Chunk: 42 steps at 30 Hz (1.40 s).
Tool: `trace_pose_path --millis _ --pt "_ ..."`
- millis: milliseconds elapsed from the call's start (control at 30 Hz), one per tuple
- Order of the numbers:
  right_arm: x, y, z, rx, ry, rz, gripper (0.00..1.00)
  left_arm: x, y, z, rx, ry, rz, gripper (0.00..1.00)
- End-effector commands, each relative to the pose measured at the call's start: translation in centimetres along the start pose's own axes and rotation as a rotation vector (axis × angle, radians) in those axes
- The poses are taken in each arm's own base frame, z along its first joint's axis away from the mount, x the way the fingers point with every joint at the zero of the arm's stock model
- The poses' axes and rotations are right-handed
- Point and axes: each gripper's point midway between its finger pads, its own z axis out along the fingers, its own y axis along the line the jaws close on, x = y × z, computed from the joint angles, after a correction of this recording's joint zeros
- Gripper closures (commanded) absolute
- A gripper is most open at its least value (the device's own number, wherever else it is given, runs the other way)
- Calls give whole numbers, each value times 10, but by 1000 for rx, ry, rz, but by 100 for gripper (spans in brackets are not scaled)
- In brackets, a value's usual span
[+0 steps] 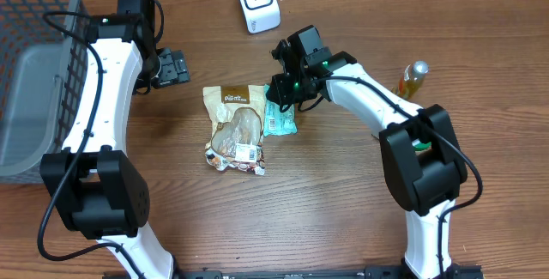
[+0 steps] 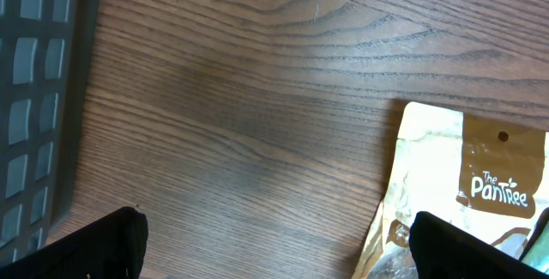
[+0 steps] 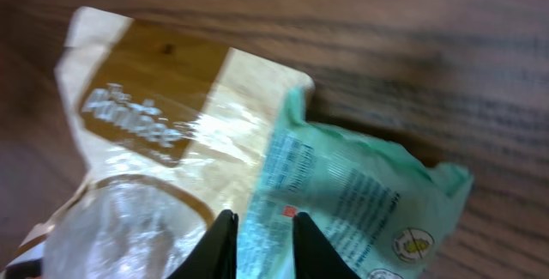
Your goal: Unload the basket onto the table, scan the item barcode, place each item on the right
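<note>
A tan snack pouch (image 1: 236,129) lies flat at the table's centre, with a small teal packet (image 1: 280,122) overlapping its right edge. In the overhead view my right gripper (image 1: 280,99) sits over the teal packet's top. The right wrist view shows the right gripper (image 3: 262,238) with jaws drawn close together, the teal packet's (image 3: 360,184) left edge pinched between them beside the tan pouch (image 3: 154,133). My left gripper (image 1: 171,67) hovers left of the pouch. It (image 2: 279,257) is wide open over bare wood, its right finger short of the pouch's (image 2: 463,167) corner. The white barcode scanner (image 1: 257,3) stands at the back.
A grey wire basket (image 1: 34,73) fills the far left, and its edge (image 2: 39,81) shows in the left wrist view. A small bottle with yellow liquid (image 1: 413,79) stands at the right, behind my right arm.
</note>
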Motion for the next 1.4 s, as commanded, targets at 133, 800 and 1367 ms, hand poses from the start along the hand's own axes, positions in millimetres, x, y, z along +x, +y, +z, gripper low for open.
trace_pose_path --millis 133,800,1367 --pt "33 -58 2 290 88 192 82 -5 -1 -10 -2 -35 6 0" --pt "43 -49 -110 440 58 258 76 -5 -1 -10 -1 -34 6 0" --pt "40 -45 -114 425 45 244 30 -5 -1 -10 -2 -35 6 0"
